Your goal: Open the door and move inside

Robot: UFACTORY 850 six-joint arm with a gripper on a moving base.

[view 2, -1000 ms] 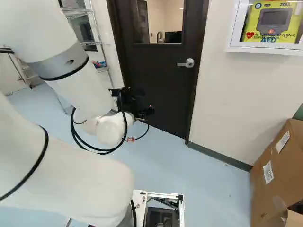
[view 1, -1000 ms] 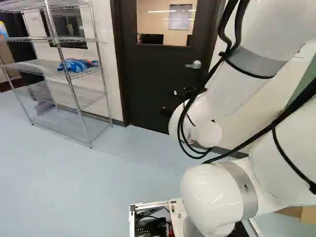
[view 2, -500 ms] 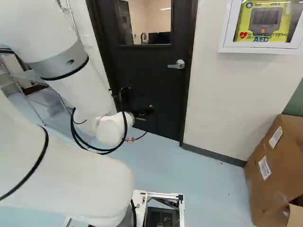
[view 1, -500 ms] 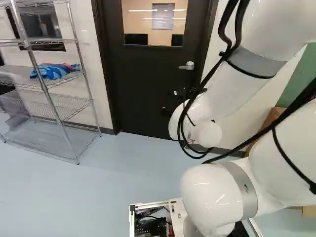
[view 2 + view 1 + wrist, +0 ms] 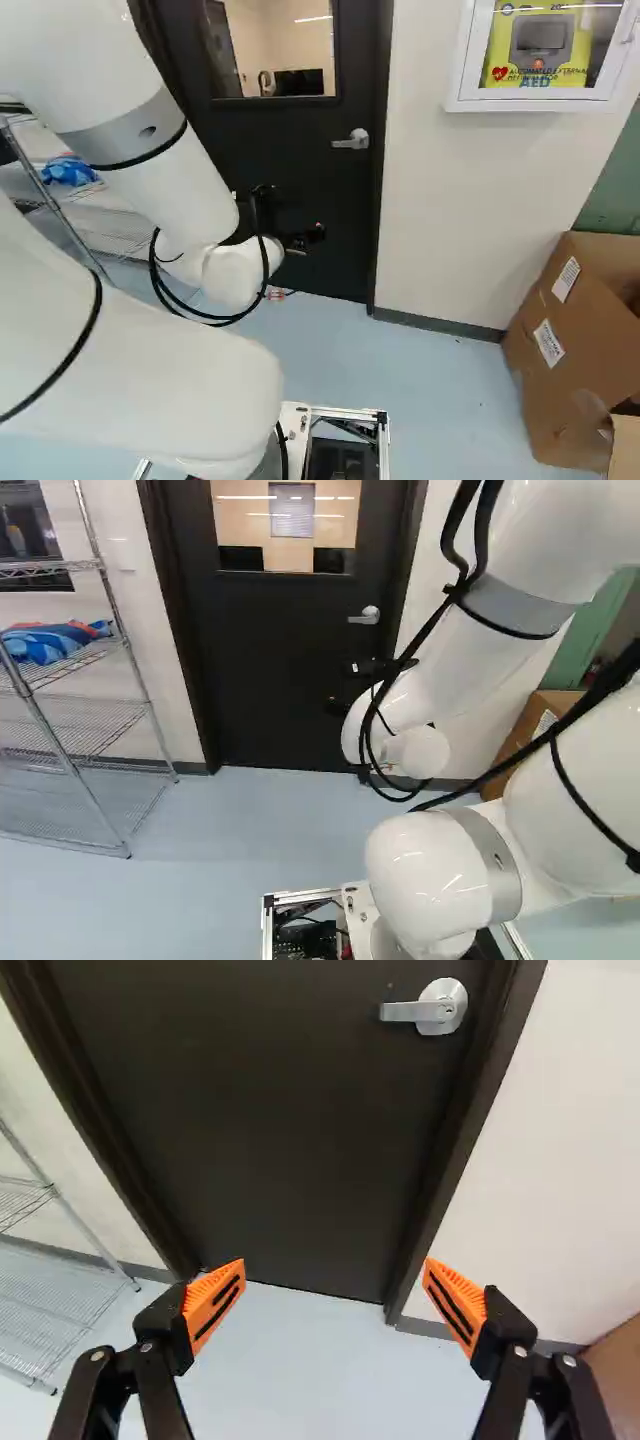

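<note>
In the left base view, see the dark door (image 5: 285, 640) shut in its frame, with the silver handle (image 5: 366, 616) appearing above the gripper (image 5: 343, 686). Compared with the earlier frames, find the base moved: see the whole scene slid toward the left, but the arm (image 5: 440, 880) kept in the same place against the foot joint. Notice the wire shelf (image 5: 75, 798), with blue cloth (image 5: 42, 645) on it, now partly cut by the left side. Behind the door window, see a pale sheet (image 5: 291, 518), too small to read

In the right base view, find the same slide to the left, with door and handle now closer to the arm. On the wall, right of the door, see a white-framed cabinet (image 5: 530, 105) with a yellow case (image 5: 575, 70) inside, bearing large lettering and a red heart mark. At the right, see a cardboard box (image 5: 565, 385) with two white labels (image 5: 549, 343), printed too small to tell

In the wrist view, see the jaws standing wide open, with the floor and the lower part of the door visible between the orange pads (image 5: 216, 1298). Find the handle on the door, ahead of the gripper, nearer to the side of the door frame that meets the white wall
</note>
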